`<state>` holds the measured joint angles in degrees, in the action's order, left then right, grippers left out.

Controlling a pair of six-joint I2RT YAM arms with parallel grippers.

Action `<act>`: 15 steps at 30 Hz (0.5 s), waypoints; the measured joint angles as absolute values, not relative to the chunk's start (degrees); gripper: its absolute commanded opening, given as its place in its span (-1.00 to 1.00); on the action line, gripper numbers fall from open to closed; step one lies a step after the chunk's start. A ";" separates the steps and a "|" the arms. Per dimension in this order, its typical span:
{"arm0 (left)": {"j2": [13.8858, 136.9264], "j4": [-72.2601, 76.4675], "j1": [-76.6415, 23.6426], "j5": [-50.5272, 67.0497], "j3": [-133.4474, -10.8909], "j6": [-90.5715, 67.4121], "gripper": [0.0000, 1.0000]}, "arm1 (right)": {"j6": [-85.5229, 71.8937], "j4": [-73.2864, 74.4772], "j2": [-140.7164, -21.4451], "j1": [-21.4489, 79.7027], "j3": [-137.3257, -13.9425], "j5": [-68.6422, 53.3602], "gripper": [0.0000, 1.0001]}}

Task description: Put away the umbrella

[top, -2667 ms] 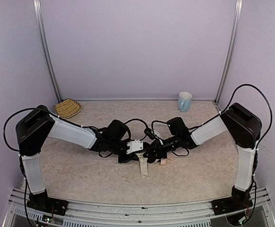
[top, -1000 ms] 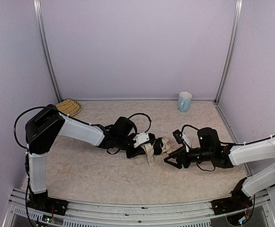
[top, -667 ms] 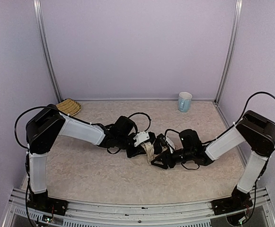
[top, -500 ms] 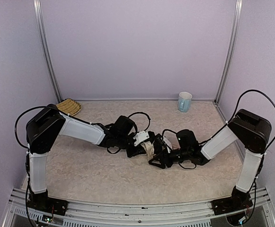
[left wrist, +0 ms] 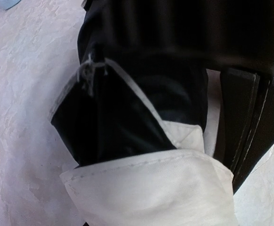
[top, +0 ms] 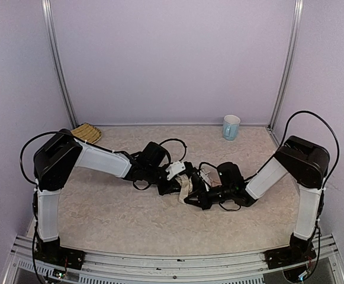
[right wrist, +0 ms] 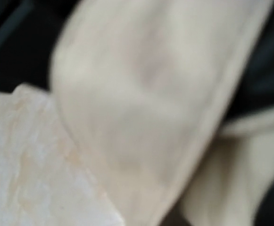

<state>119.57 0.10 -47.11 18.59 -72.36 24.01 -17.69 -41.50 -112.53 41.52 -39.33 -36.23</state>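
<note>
Cream cloth of the umbrella (top: 185,186) lies bunched near the middle of the table (top: 100,207), between my two arms. My left gripper (top: 173,182) is at its left side and seems to be closed on the cloth; its camera is full of cream and black folds. My right gripper (top: 193,197) is close up on the other side, but its camera is all blur, so I cannot tell how wide its fingers are. A mug (top: 231,126) stands well apart at the back right, a basket (top: 84,132) at the back left.
</note>
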 measured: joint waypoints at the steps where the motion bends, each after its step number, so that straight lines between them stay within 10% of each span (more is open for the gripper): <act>1: 119.59 -0.30 -46.63 19.90 -72.47 23.33 -1.00 | -17.87 -41.12 -112.01 41.43 -39.33 -36.47 -1.00; 15: 121.64 -4.58 -38.13 57.95 -66.72 4.21 -1.00 | -19.92 -27.07 -95.07 42.24 -37.85 -41.85 -1.00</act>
<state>121.64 -4.58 -38.13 57.95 -66.72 4.21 -19.92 -27.07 -95.07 42.24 -37.85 -41.85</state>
